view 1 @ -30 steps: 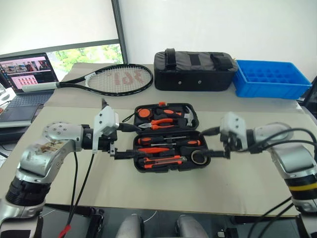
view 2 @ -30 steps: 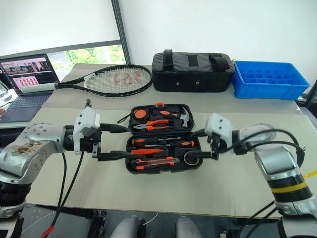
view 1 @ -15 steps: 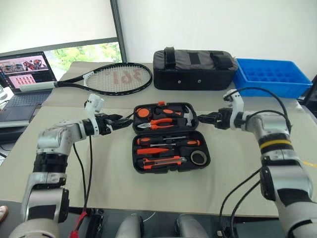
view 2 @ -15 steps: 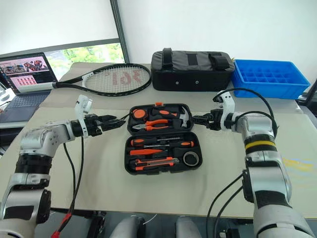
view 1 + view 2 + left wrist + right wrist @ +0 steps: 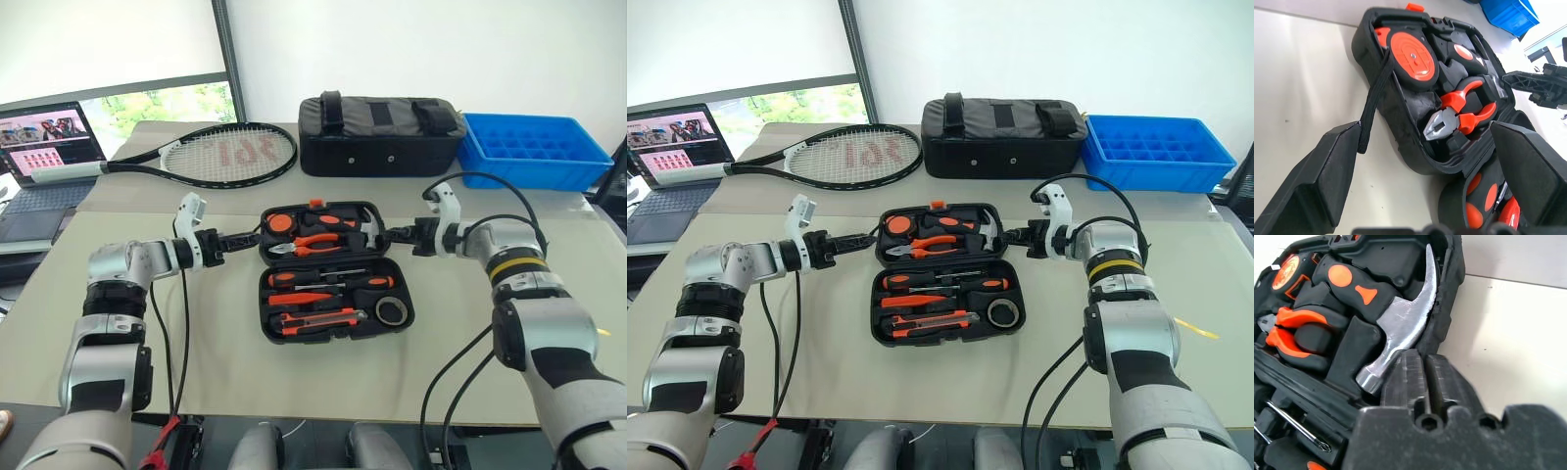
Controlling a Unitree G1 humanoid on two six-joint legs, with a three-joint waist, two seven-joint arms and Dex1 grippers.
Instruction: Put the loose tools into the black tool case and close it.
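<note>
Tools all look seated in the open tool case [image 5: 333,269], so only closing is left. Left tool [image 5: 238,237], spread wide and empty, sits at its far half's left edge; right tool [image 5: 390,235], pinched shut and empty, at the right edge.

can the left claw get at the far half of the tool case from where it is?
Probably yes. The left claw sits open beside the left edge of the black tool case, level with its far half, and only the case's strap loop is between them. The tennis racket lies well behind it.
</note>
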